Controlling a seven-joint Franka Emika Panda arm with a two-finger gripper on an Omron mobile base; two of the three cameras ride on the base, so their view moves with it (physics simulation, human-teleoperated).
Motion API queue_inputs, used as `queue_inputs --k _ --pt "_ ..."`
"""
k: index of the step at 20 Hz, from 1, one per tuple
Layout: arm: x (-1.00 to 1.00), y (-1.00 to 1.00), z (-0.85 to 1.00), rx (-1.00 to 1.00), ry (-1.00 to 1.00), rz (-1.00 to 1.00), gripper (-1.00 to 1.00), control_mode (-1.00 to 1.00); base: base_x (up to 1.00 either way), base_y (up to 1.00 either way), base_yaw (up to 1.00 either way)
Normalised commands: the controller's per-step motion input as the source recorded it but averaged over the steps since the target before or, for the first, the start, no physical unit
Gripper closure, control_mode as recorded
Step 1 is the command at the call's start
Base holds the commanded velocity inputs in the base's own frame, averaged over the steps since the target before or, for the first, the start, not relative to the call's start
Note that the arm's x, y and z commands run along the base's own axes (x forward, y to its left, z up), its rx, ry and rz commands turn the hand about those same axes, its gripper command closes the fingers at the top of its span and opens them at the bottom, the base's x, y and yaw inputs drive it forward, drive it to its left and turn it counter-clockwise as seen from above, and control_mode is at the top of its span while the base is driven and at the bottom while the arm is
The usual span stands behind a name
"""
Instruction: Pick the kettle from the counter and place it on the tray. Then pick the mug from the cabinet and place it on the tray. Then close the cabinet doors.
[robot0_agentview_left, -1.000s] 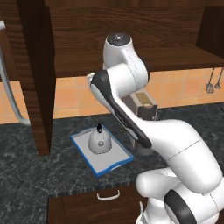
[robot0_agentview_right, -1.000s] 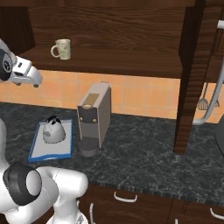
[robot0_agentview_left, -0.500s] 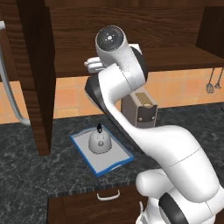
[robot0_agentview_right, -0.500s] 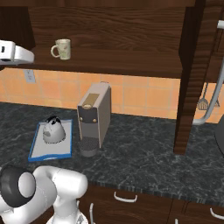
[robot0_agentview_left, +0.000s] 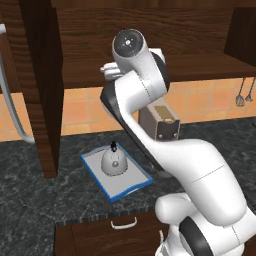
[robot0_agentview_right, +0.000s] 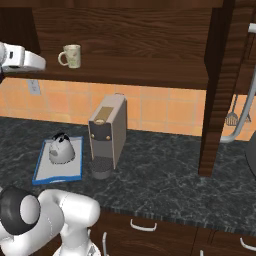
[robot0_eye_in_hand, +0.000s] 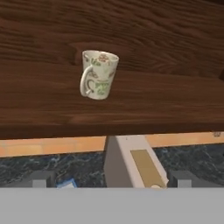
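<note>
From the left base view, one kettle (robot0_agentview_left: 114, 161) is seen seated on the single tray (robot0_agentview_left: 131, 186), the arm having been raised toward the cabinet (robot0_agentview_left: 90, 45). From the right, one mug (robot0_agentview_right: 70, 55) waits on the shelf. In the hand view, the gripper (robot0_eye_in_hand: 109, 179), apparently spread wide, is aimed at it.

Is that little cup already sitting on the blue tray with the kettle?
No, the mug stands on the cabinet shelf, while the tray on the counter holds just the kettle.
</note>
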Motion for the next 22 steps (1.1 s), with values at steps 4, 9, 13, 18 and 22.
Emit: queue_inputs --k 4,9,13,18,22 --pt "0.22 0.00 0.21 0.00 -0.01 -0.13 -1.00 -1.00 0.00 0.00 0.00" --pt "0.53 0.00 0.06 0.00 0.00 -0.14 -1.00 -1.00 0.00 0.00 0.00" --pt "0.49 0.00 0.00 0.00 -0.06 -0.08 -1.00 -1.00 0.00 0.00 0.00" --pt "0.41 0.00 -0.10 0.00 0.00 -0.14 -1.00 -1.00 0.00 0.00 0.00" --pt "0.42 0.00 -0.17 0.00 0.00 -0.15 -1.00 -1.00 0.00 0.00 0.00"
